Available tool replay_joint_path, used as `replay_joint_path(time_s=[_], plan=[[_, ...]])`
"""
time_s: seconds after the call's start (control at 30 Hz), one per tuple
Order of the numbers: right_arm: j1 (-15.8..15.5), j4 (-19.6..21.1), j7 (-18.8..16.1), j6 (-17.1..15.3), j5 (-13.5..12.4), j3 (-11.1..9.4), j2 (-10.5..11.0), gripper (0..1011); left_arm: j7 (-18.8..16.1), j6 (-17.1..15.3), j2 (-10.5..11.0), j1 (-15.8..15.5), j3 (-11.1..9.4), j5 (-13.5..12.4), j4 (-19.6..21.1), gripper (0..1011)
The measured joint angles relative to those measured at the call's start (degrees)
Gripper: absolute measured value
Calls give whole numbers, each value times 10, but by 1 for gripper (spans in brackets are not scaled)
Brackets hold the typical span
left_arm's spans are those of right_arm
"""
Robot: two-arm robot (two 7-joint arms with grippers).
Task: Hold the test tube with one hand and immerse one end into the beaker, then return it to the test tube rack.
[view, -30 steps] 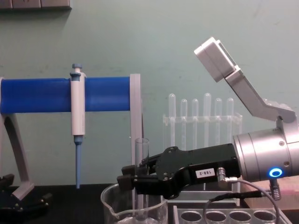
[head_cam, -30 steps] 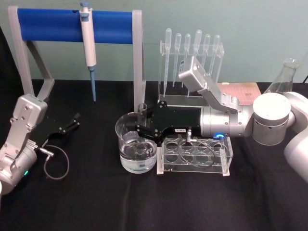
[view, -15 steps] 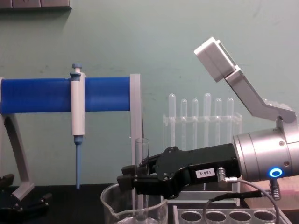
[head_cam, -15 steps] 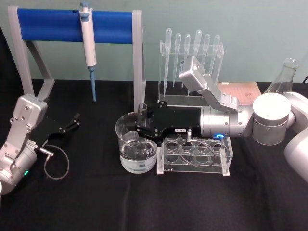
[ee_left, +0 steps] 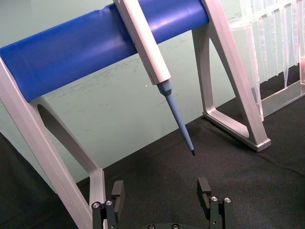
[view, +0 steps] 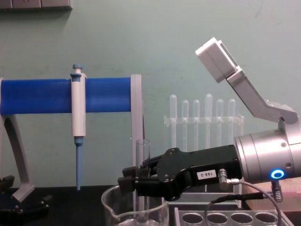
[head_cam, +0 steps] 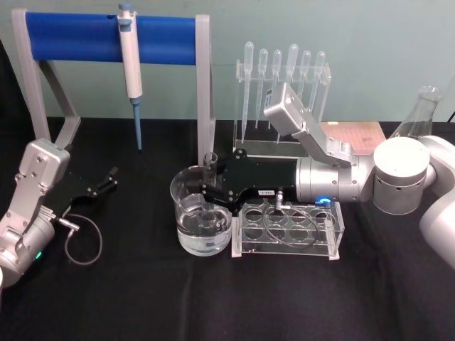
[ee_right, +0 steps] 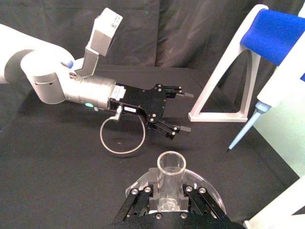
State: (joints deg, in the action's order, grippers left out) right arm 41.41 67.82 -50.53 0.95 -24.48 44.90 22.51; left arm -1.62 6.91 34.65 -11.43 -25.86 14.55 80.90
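Right now the right hand (head_cam: 209,187) is gripping the tube (head_cam: 210,164) upright, fingers closed tight on its upper part, and is reaching in over the beaker (head_cam: 183,186). The tube's lower end is dipping inside the beaker, near the wall facing the rack (head_cam: 334,233); whether it is sitting under the liquid is hard to tell. The left hand (head_cam: 108,179) is lying on the counter (head_cam: 142,298) well off to the left, fingers spread and holding nothing.

The main risk is sideways travel towards the rack before the round bottom is clearing the rim: glass would be knocking glass, and the beaker could be tipping or sliding, since the rack is standing just beside it. A wet tube may also be slipping in a smooth grip. The wrist's cable loop (head_cam: 264,222) is hanging over the rack's near holes and could be snagging or blocking the tube's way down.

Behind, a stand of plastic pipettes (head_cam: 283,67), a pipettor (head_cam: 129,60) hanging on a blue bar and a flask (head_cam: 421,114) are standing clear of the path
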Motion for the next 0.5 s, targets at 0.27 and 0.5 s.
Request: replay_joint_path(time_s=[0.27, 0.5], plan=[[0, 0, 0, 0, 0, 0, 0, 222, 0, 0, 0, 0, 0, 0, 0, 1000], [0, 0, 0, 0, 0, 0, 0, 222, 0, 0, 0, 0, 0, 0, 0, 1000]])
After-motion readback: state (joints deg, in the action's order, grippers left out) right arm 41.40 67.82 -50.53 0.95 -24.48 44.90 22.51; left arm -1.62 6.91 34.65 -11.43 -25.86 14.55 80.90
